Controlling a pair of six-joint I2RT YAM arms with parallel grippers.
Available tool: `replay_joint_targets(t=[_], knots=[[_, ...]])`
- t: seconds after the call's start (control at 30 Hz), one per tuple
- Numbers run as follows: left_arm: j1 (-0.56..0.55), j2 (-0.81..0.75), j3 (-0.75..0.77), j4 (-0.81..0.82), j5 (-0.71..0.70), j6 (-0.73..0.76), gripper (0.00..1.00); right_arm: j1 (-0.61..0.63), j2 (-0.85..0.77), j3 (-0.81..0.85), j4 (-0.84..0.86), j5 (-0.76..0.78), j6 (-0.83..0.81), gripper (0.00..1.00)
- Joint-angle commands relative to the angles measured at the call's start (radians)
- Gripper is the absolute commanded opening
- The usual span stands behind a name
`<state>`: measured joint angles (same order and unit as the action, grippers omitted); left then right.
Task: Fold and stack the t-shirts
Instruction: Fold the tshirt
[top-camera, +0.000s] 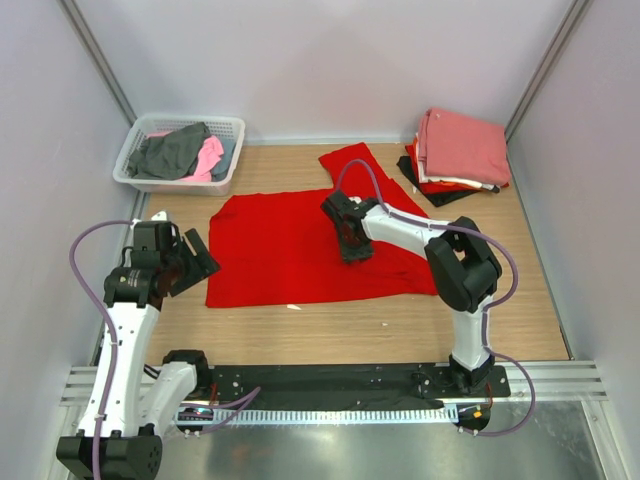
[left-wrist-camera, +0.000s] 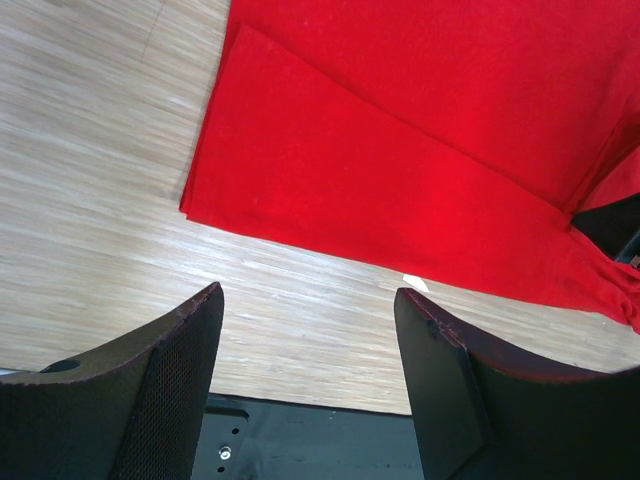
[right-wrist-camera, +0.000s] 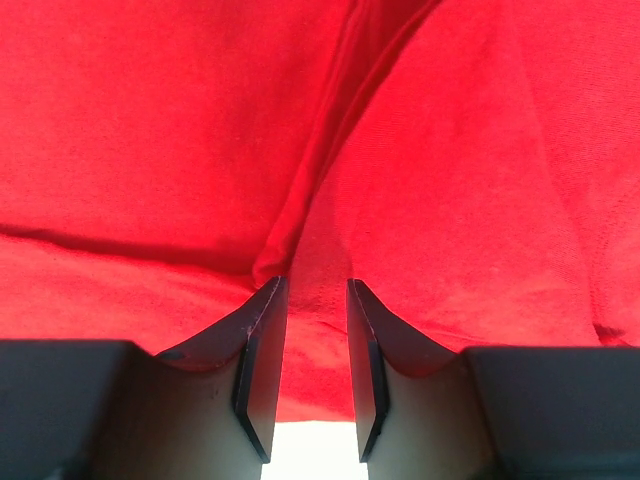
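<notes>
1 bright red cotton t-shirt is laid flat in the middle of the pale wooden table, with 1 sleeve thrown toward the upper centre. In the left wrist view, a folded-over panel of it is seen with a straight edge, and a small white tag sits at its lower hem. 2 grippers are counted. The left gripper is held spread wide above bare wood just beside the shirt's left edge, and nothing is between its fingers. The right gripper is planted on the shirt's centre. Its jaws are set narrowly apart on the cloth, and a raised crease runs to them. Whether cloth is pinched cannot be told. At upper right, 1 stack of folded tees is seen, salmon-pink on top, red and black below. At upper left, 1 white plastic lattice basket holds 1 grey garment and 1 pink garment. Bare wood is left along the shirt's lower hem and right side.
</notes>
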<state>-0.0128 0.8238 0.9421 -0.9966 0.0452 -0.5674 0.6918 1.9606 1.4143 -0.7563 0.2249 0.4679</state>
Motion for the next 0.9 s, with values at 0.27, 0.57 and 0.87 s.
replay_joint_targets(t=[0.27,0.57,0.87], knots=[[0.007,-0.006,0.0,0.006,-0.013,0.003,0.7,0.026,-0.005,0.022,0.025,0.005,-0.014,0.38],[0.007,-0.003,0.001,0.004,-0.018,0.001,0.7,0.028,-0.011,0.005,0.025,0.033,-0.015,0.08],[0.01,0.0,0.001,0.003,-0.019,0.0,0.7,0.025,-0.049,0.032,-0.031,0.096,-0.046,0.03]])
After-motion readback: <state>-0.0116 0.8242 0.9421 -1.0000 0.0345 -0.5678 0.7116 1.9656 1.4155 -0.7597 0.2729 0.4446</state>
